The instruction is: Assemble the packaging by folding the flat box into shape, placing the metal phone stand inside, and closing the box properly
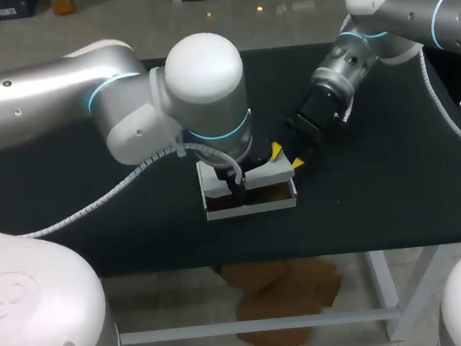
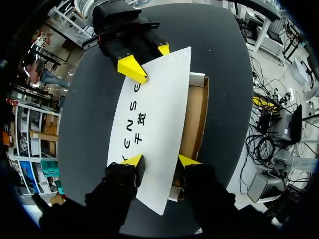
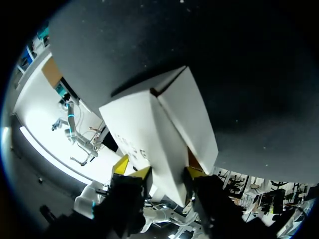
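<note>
The white box (image 1: 248, 205) with a brown inside (image 1: 267, 192) lies near the middle of the table. In the left wrist view its printed white lid (image 2: 154, 114) leans over the brown inside (image 2: 195, 119). My left gripper (image 2: 160, 160) is part open around the lid's near end, a yellow tip against each long edge. My right gripper (image 1: 286, 157) is part open at the box's right end, and in its own view that gripper (image 3: 167, 174) has the white corner (image 3: 169, 124) wedged between the fingers. It also shows as the right gripper (image 2: 148, 59) at the lid's far end. No phone stand is in sight.
The black table top (image 1: 390, 193) spreads bare to either side of the box. Its front edge (image 1: 300, 257) runs a short way in front of the box. My left arm's big elbow (image 1: 204, 80) hangs over the table just behind the box.
</note>
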Action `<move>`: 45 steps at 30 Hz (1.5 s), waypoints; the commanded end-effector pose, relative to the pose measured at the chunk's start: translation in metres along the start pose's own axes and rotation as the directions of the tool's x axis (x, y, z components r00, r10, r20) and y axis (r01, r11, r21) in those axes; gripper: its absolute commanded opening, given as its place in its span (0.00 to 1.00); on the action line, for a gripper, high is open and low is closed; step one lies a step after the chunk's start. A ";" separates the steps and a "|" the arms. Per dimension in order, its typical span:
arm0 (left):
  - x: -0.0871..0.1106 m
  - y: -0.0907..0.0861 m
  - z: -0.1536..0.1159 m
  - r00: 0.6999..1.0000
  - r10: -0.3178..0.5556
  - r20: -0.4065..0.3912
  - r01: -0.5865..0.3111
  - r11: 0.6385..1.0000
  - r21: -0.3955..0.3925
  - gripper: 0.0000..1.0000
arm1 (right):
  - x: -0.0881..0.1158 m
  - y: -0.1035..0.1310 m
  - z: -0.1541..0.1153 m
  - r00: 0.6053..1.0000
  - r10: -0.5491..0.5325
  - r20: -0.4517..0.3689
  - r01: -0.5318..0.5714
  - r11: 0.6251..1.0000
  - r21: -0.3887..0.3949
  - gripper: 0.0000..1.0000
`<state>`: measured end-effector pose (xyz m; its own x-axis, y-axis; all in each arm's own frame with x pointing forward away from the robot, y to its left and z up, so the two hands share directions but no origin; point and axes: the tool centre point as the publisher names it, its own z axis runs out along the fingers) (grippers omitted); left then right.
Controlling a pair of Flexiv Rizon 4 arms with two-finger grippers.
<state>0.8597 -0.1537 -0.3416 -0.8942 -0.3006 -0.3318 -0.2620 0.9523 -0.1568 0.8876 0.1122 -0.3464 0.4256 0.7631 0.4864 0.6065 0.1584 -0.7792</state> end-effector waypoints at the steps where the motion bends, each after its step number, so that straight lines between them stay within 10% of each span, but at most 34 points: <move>1: 0.007 -0.006 0.001 0.999 0.006 0.033 -0.006 1.000 -0.014 0.42 | 0.001 0.003 -0.001 1.000 0.000 0.003 0.000 1.000 0.007 0.46; 45: 0.017 -0.001 0.008 0.995 0.063 0.073 -0.062 0.998 -0.013 0.36 | -0.017 -0.009 -0.005 1.000 0.013 0.011 -0.013 1.000 -0.021 0.49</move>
<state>0.8497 -0.1598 -0.3537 -0.8822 -0.2432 -0.4033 -0.2102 0.9696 -0.1250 0.8825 0.0968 -0.3478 0.4211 0.7756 0.4702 0.6083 0.1430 -0.7807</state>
